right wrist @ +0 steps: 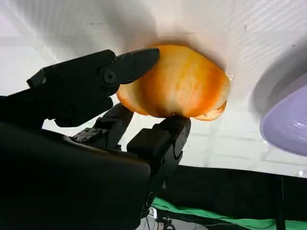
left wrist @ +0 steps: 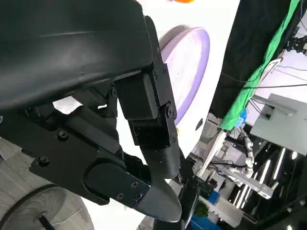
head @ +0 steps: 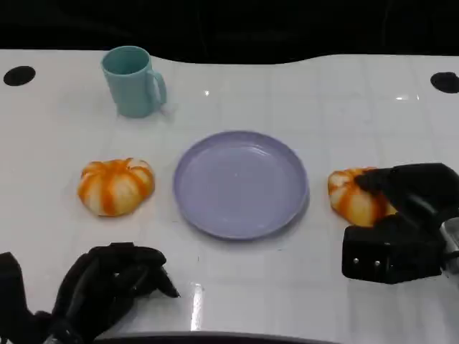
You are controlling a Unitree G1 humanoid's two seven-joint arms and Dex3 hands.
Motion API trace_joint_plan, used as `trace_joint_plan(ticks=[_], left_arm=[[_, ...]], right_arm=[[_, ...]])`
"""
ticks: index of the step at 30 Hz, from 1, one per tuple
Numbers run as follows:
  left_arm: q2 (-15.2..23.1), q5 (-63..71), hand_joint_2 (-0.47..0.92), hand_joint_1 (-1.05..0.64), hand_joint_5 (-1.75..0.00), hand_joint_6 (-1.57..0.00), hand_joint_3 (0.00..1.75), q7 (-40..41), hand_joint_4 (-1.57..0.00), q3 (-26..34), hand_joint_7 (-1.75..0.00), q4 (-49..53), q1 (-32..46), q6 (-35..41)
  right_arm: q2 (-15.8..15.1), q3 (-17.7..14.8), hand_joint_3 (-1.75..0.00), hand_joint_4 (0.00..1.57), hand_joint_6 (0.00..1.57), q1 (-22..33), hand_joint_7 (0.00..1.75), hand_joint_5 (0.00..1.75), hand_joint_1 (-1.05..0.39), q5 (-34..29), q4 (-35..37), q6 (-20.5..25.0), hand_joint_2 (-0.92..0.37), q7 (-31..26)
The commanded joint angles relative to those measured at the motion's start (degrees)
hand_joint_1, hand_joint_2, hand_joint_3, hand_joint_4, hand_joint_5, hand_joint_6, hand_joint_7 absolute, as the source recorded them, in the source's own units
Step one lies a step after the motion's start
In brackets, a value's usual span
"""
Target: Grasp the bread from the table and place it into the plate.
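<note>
Your white tabletop (head: pixel 287 86) backs onto darkness. The right robot hand (head: pixel 401 215) is closing around bread (head: pixel 353 195) near the right edge, partly hiding it; the left robot hand (head: pixel 107 287) hangs curled, holding nothing.

The left hand (left wrist: pixel 139 143) is taking up most of the left wrist view, its black shell and jointed black fingers (left wrist: pixel 153 158) reaching across the frame with nothing between them. Beyond the fingers, the lilac plate (left wrist: pixel 192 62) is lying on the white table (left wrist: pixel 223 28), seen edge-on and partly hidden by the hand. A sliver of orange bread (left wrist: pixel 181 1) is peeking in at the frame's edge, just past the plate. Past the table edge, a green cloth (left wrist: pixel 259 72) is hanging against a dark backdrop, with metal stands and cables showing nearby
</note>
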Motion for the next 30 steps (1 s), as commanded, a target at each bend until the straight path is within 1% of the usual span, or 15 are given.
trace_joint_plan(ticks=[1,5,6,8,9,11,13,16,18,21,23,24,26,29,30], left_arm=[[0.5,-0.4,0.7,-0.95,-1.43,-1.5,0.0,-0.1,-0.8,0.3,0.0,-0.2,0.4,0.3],[0.5,-0.4,0.7,-0.94,-1.42,-1.49,0.0,-0.4,-0.79,0.3,0.0,0.1,0.3,0.0],[0.5,-0.4,0.7,-0.94,-1.43,-1.49,0.0,-0.2,-0.79,0.3,0.0,0.0,0.4,0.1],[0.4,-0.4,0.7,-0.94,-1.43,-1.5,0.0,0.2,-0.8,0.3,0.0,-0.3,0.5,0.4],[0.4,-0.3,0.7,-0.94,-1.43,-1.5,0.0,0.1,-0.8,0.3,0.0,-0.3,0.5,0.3],[0.5,-0.5,0.71,-0.94,-1.44,-1.49,0.0,-0.5,-0.79,0.4,0.0,0.1,0.4,-0.2],[0.4,-0.6,0.71,-0.95,-1.44,-1.49,0.0,-0.7,-0.79,0.5,0.0,0.3,0.3,-0.3],[0.3,-0.7,0.7,-0.95,-1.44,-1.49,0.0,-0.4,-0.79,0.4,0.0,-0.1,0.5,0.0],[0.3,-0.6,0.7,-0.95,-1.43,-1.49,0.0,-0.2,-0.79,0.2,0.0,-0.3,0.6,0.1],[0.2,-0.5,0.7,-0.96,-1.44,-1.5,0.0,-0.2,-0.79,0.2,0.0,-0.4,0.7,-0.1],[0.2,-0.7,0.7,-0.95,-1.44,-1.49,0.0,-0.5,-0.79,0.3,0.0,-0.2,0.6,-0.2],[0.2,-0.8,0.7,-0.94,-1.43,-1.49,0.0,-0.5,-0.79,0.3,0.0,-0.2,0.5,0.0],[0.3,-0.7,0.7,-0.94,-1.42,-1.5,0.0,-0.1,-0.8,0.3,0.0,-0.5,0.6,0.5],[0.3,-0.6,0.7,-0.95,-1.41,-1.5,0.0,0.3,-0.81,0.3,0.0,-0.7,0.6,0.9],[0.3,-0.6,0.69,-0.94,-1.4,-1.5,0.0,0.3,-0.81,0.3,0.0,-0.8,0.5,1.1]], right_arm=[[-2.0,1.0,0.0,0.74,0.96,2.5,0.05,0.94,-0.34,0.0,-1.8,1.0,-0.84,2.0],[-2.2,1.6,0.0,0.76,0.95,3.1,0.03,1.0,-0.3,-0.5,-1.8,0.8,-0.84,1.0],[-2.2,1.6,0.0,0.73,0.95,3.1,0.02,1.09,-0.26,-0.4,-1.4,0.4,-0.85,0.4],[-2.0,1.4,0.0,0.72,0.97,3.2,0.02,1.17,-0.22,0.3,-0.6,-0.6,-0.85,-0.8],[-2.0,1.3,-0.01,0.73,1.01,3.2,0.04,1.2,-0.19,0.7,0.1,-1.6,-0.86,-2.0],[-2.1,1.6,-0.01,0.82,1.15,3.0,0.09,1.21,-0.15,0.6,1.5,-3.3,-0.9,-4.1],[-2.2,1.9,-0.02,0.88,1.23,3.0,0.11,1.3,-0.14,0.5,2.2,-4.0,-0.92,-4.8],[-2.6,1.9,-0.06,0.87,1.31,3.4,0.15,1.53,-0.13,0.5,2.0,-5.3,-0.92,-6.0],[-2.9,1.9,-0.12,0.85,1.33,3.7,0.24,1.66,-0.11,0.7,1.9,-6.4,-0.92,-6.8],[-3.4,1.9,-0.13,0.86,1.29,4.8,0.33,1.71,-0.13,0.3,0.6,-7.3,-0.92,-9.2],[-3.8,2.0,-0.12,0.87,1.1,5.7,0.77,1.74,-0.13,-0.2,-0.6,-7.8,-0.92,-11.1],[-4.1,2.1,-0.11,0.88,1.04,6.1,0.85,1.74,-0.14,-0.5,-1.4,-7.8,-0.91,-11.6],[-4.6,1.9,-0.11,0.89,0.99,7.2,0.89,1.75,-0.17,-0.6,-3.9,-7.6,-0.92,-11.4],[-4.9,1.2,-0.1,0.89,1.02,8.7,0.86,1.75,-0.17,-0.1,-6.5,-8.3,-0.9,-12.7],[-5.0,0.9,-0.1,0.9,1.01,9.1,0.9,1.75,-0.15,0.0,-7.0,-8.7,-0.89,-13.5]])
